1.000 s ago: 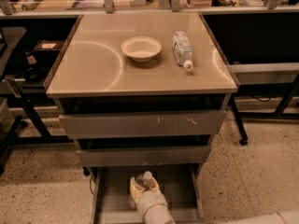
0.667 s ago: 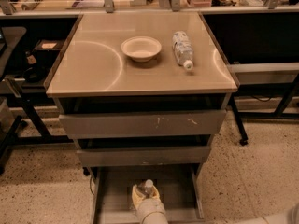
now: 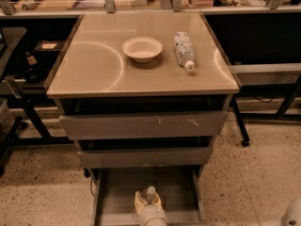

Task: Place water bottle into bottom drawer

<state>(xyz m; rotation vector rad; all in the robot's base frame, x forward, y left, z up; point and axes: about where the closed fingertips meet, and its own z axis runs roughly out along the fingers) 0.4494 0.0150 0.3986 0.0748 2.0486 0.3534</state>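
grey third drawer [image 3: 117, 194] — end effector [image 3: 147, 200] inside

No text is legible anywhere. The pincer [image 3: 148, 200] grips the water bottle [image 3: 150, 192] over the bottom drawer [image 3: 117, 192], at its near end.

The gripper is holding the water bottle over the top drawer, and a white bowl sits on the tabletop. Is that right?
Not quite. The gripper is holding the water bottle over the bottom drawer, the open one nearest the floor, not the top drawer. The camera view shows this. The rest is right: a white bowl sits on the tabletop.
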